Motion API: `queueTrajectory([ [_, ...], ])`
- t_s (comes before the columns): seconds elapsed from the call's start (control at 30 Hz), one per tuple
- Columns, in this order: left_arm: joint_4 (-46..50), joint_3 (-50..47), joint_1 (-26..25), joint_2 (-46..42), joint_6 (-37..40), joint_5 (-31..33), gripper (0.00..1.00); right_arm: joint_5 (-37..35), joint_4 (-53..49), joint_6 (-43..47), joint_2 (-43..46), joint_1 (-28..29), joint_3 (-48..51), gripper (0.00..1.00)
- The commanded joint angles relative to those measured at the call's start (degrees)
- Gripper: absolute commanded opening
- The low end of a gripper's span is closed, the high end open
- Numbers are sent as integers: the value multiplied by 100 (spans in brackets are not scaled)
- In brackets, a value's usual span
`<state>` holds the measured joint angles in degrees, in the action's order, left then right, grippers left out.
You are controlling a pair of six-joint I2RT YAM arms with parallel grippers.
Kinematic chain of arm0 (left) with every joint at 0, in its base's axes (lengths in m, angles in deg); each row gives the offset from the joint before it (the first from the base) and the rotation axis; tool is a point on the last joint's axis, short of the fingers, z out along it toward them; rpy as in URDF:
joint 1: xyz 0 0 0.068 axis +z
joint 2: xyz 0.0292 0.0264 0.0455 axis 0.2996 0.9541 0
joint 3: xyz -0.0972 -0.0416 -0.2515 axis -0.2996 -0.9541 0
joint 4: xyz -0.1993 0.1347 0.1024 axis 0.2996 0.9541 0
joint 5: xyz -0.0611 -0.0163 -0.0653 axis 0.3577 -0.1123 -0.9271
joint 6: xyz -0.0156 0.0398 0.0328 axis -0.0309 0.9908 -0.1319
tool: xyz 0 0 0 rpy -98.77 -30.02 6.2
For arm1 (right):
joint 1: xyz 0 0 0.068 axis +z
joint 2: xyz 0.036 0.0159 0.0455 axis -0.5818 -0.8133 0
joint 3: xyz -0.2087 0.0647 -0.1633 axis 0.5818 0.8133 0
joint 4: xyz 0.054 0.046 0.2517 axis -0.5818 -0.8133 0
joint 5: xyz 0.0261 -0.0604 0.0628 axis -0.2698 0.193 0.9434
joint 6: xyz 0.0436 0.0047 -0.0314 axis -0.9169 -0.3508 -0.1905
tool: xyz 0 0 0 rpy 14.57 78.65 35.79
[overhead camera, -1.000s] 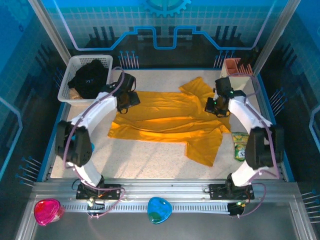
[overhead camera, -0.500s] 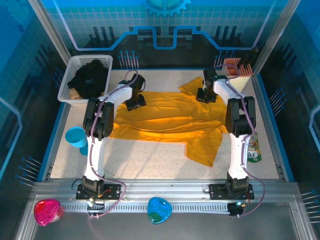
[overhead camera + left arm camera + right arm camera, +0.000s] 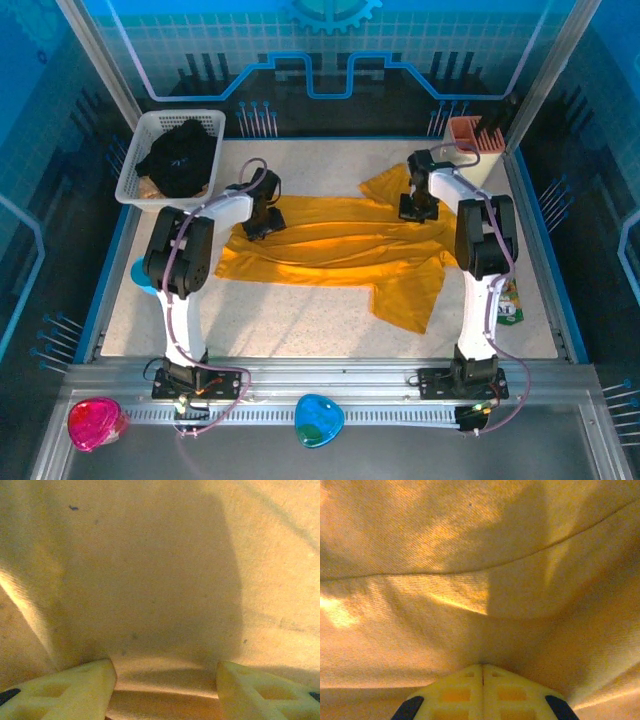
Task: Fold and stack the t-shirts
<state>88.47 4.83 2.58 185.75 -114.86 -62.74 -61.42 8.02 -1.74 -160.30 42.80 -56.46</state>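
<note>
One yellow t-shirt (image 3: pixel 330 245), far edge: left claw (image 3: pixel 166 670) wide, right claw (image 3: pixel 482 666) pinching it.

Both arms reach forward from their bases, upper links upright, wrists bent down.

Left arm (image 3: pixel 180 262): forearm angles inward to my left gripper (image 3: pixel 165 677). Fingers (image 3: pixel 75 690) point downward and the jaws stand apart, with a clear gap between the tips.

Right arm (image 3: pixel 484 240): forearm angles inward to my right gripper (image 3: pixel 482 669). Jaws are pressed together with no gap, and the tips pinch the yellow t-shirt (image 3: pixel 470 580), whose creases run to them.

The two grippers are well apart.
</note>
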Motion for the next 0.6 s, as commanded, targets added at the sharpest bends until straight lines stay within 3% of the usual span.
queueTrajectory([
  [0.0, 473, -429, -61, 68, -103, -310, 59, -266, -357, 77, 16, 43, 377, 0],
  [0.2, 1124, 438, -63, -317, 174, -160, 62, -160, -737, 174, 160, 28, -30, 0],
  [0.37, 2116, 1702, 53, -423, 571, 577, 66, -131, -848, 242, 887, 17, 143, 0],
  [0.5, 2511, 2391, 363, -183, 828, 820, 65, -23, -792, 259, 1399, 16, 484, 0],
  [0.57, 2522, 2642, 543, 61, 973, 804, 59, 114, -727, 234, 1610, 16, 669, 0],
])
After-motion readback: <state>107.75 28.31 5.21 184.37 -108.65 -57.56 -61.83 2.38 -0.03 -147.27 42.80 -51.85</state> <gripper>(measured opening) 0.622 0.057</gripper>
